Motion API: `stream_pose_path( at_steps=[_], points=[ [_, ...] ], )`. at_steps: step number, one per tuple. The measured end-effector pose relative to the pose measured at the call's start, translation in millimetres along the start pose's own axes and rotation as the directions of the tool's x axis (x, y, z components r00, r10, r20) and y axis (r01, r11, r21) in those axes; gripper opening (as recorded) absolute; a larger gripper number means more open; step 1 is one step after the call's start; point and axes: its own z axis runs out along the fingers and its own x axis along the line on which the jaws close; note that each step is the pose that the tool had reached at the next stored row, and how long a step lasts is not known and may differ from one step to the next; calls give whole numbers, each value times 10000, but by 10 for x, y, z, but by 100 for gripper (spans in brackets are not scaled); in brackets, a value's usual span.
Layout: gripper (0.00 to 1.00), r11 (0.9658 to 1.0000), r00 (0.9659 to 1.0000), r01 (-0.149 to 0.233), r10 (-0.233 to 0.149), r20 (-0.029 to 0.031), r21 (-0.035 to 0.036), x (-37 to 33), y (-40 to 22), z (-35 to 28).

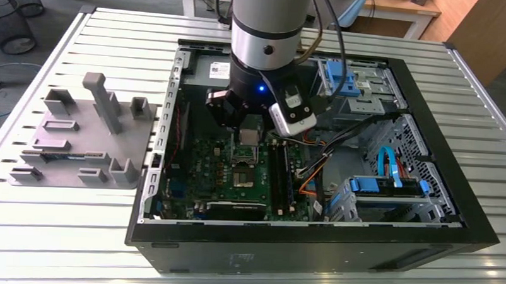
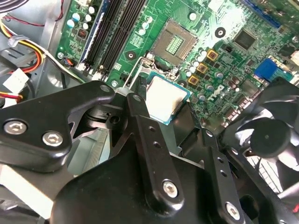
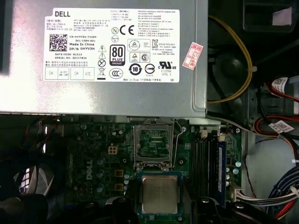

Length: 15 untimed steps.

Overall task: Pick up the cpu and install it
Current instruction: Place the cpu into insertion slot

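The gripper (image 2: 164,103) is clamped on the cpu (image 2: 167,99), one black finger (image 2: 142,116) pressing its edge nearest the memory slots (image 2: 110,28) and the opposite side apparently caught by the other finger. The chip hangs flat, silvery top facing the cameras, a little above the green motherboard (image 3: 100,163). Just in front of it lies the open socket (image 3: 152,144), with its metal frame and lever swung open behind the bare contact field; the cpu sits beside that opening, not over it. The main risk, as I judge it, is a skewed arrival: a chip that comes down rotated or off-centre could bend the fine contacts or catch on the frame. The hold is on thin edges, so a slip could tilt or drop the chip onto the board. Farther back stands the grey power supply (image 3: 107,60), with loose cables (image 3: 233,56) beside it that could snag the arm. All this sits inside the open computer case (image 1: 453,206) on the slatted surface (image 1: 113,36), where a grey fixture tray (image 1: 76,142) stands well apart.
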Motion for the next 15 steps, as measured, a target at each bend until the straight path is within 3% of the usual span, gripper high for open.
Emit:
stream_pose_path(
  at_steps=[15],
  points=[
    [47,10000,10000,-2,2,0,1,1,-6,35]
  ],
)
